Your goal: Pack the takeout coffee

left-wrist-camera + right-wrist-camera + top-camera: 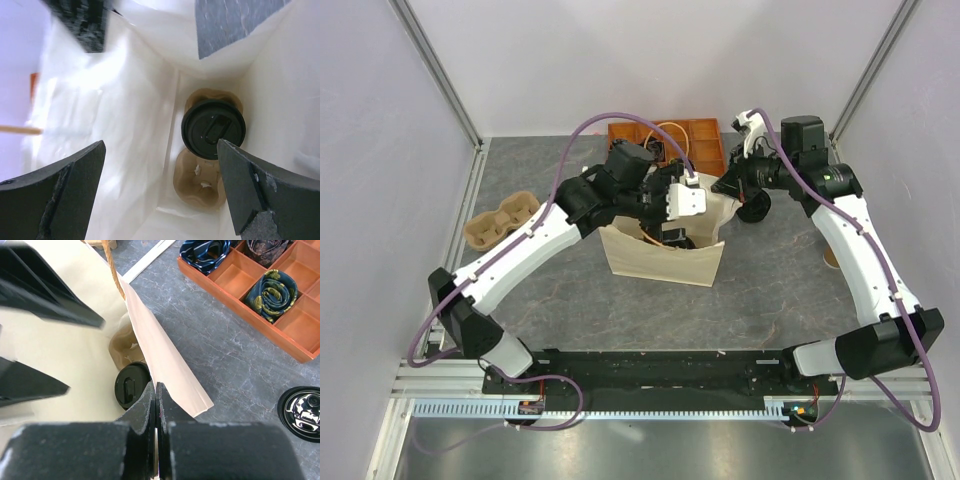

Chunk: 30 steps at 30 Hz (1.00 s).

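Observation:
The takeout coffee, a cup with a round black lid, stands in a brown pulp carrier at the bottom of the white paper bag. Only its lid shows; it also shows in the right wrist view. My left gripper is open inside the bag's mouth, above the cup and not touching it. My right gripper is shut on the bag's right rim and holds it open. In the top view the left gripper is in the bag, and the right gripper is at the bag's far right corner.
An orange compartment tray with rolled ties stands behind the bag. A second pulp carrier lies at the left. A round black object lies right of the bag. A tan thing shows under the right arm.

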### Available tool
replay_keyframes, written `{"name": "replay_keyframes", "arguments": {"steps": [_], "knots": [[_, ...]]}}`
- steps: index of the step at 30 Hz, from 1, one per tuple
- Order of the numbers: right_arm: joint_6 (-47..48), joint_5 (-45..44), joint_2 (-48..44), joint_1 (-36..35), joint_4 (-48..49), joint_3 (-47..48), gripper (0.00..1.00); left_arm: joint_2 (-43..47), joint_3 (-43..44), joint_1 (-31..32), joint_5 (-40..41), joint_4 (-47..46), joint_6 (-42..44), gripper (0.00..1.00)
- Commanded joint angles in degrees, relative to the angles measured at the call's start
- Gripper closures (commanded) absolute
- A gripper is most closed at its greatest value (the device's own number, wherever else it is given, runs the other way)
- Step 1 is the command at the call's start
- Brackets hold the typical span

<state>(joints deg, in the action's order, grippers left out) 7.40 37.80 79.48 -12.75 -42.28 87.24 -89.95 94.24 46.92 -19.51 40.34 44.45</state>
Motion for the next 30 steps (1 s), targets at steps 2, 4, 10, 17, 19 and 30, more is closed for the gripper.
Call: {"name": "replay_keyframes", "arguments": {"steps": [2,4,10,17,19,30], "knots": [[1.13,2.19,-2.66,0.01,3.87,-0.58,1.00,4.87,3.40,-1.21,-2.55,-3.86,-7.09,0.00],[1.30,2.36,-3.37,-0.17,4.40,-1.11,1.00,6.19,3.85,-1.65,-2.64,-5.18,-9.27,0.00],[1.39,3.07,-5.21,-0.17,5.81,-2.95,1.00,11.37,2.10,-2.00,-0.10,-12.11,-16.39,0.00],[1.57,3.59,-6.70,-0.08,5.98,-4.27,1.00,13.40,4.55,-2.18,4.29,-13.62,-23.69,0.00],[1.74,4.12,-7.06,-0.08,5.98,-4.62,1.00,13.75,5.43,-2.70,7.18,-13.79,-26.77,0.00],[1.65,6.85,-9.34,-0.17,7.39,-7.17,1.00,10.24,12.46,-15.43,18.63,-9.93,-48.65,0.12]]}}
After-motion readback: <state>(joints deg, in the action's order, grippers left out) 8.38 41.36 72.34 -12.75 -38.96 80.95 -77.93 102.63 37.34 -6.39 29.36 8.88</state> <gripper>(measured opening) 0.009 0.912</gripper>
